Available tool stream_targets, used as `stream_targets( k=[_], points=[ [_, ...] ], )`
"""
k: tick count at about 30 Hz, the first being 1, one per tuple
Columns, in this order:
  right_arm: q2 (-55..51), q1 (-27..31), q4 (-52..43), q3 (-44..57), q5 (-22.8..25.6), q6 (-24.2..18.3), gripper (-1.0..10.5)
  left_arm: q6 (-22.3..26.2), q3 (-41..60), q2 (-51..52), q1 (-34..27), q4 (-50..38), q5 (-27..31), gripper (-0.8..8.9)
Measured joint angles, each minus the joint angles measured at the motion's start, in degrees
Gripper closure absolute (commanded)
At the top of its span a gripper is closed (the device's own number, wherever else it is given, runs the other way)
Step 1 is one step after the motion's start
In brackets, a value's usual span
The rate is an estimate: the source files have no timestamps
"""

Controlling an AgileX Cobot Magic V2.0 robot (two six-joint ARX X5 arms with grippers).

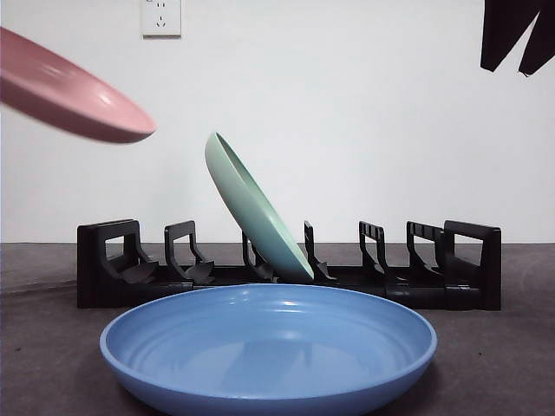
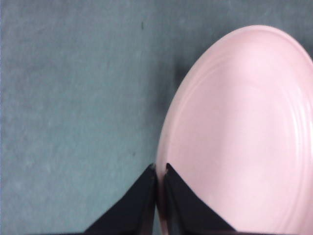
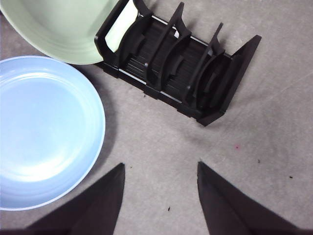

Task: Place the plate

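Note:
A pink plate [image 1: 69,94] hangs in the air at the upper left of the front view, tilted, above the left end of the black rack [image 1: 286,269]. My left gripper [image 2: 159,171] is shut on the pink plate's [image 2: 239,137] rim, over the grey table. A green plate [image 1: 256,212] leans in a middle slot of the rack. A blue plate [image 1: 269,347] lies flat on the table in front of the rack. My right gripper [image 3: 161,169] stands open high above the table beside the blue plate [image 3: 46,129], holding nothing; the front view shows it at the top right corner [image 1: 519,35].
The black rack [image 3: 178,68] has several free slots on both sides of the green plate [image 3: 58,27]. A white wall with a power socket [image 1: 161,17] stands behind the table.

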State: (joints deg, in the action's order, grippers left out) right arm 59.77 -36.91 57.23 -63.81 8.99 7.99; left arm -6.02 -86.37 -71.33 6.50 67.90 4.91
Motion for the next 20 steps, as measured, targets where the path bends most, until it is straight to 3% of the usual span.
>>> stream_targets(
  k=[11,20],
  points=[
    [0.00,0.00,0.00,0.00,0.00,-0.02,7.1,-4.44,24.83,26.27,0.15,-0.72,-10.34,8.05],
    [0.00,0.00,0.07,0.00,-0.02,-0.02,7.1,-13.38,40.85,34.12,1.36,-3.02,-21.22,8.05]
  ],
)
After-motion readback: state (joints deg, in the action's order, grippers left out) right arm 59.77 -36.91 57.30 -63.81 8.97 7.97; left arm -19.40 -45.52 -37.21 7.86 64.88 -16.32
